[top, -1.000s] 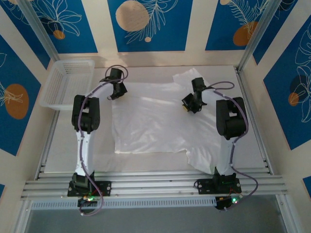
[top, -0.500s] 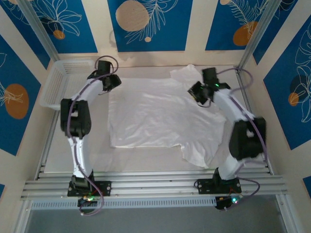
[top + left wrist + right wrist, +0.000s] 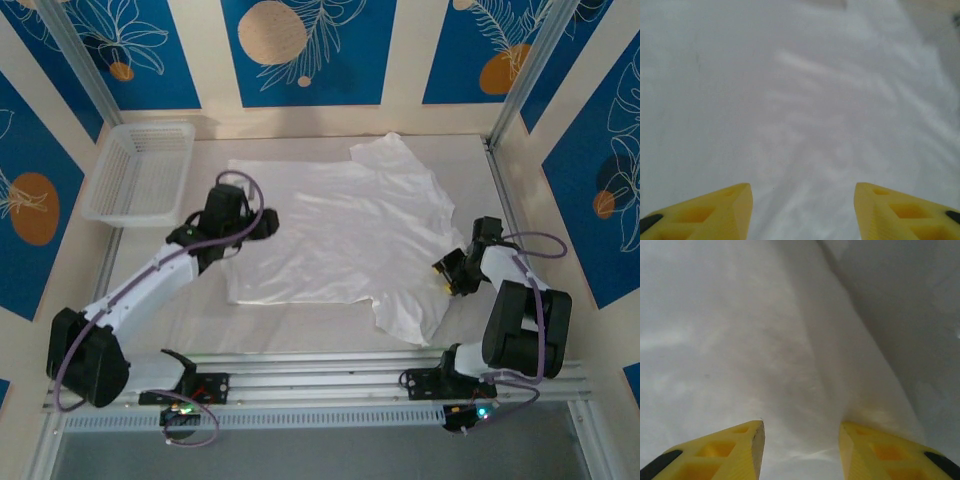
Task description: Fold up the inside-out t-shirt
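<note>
Both arms had pulled back from the upper edge of the cloth toward the lower half of the frame within the last half-second. That left the inside-out t-shirt (image 3: pixel 340 240) spread white and lightly wrinkled across the middle of the tabletop (image 3: pixel 300 328). One sleeve pointed to the upper centre of the overhead view and another flap hung at the lower right.

The left gripper (image 3: pixel 265 222) sat at the shirt's left edge. In the left wrist view its yellow fingers (image 3: pixel 715 212) stood apart over plain fabric, holding nothing. The right gripper (image 3: pixel 447 273) hovered at the shirt's right edge. In the right wrist view its fingers (image 3: pixel 735 450) were likewise parted, with a soft ridge of cloth running down toward the gap, not pinched. A white mesh basket (image 3: pixel 140 172) stood at the upper left, well apart from the shirt.
</note>
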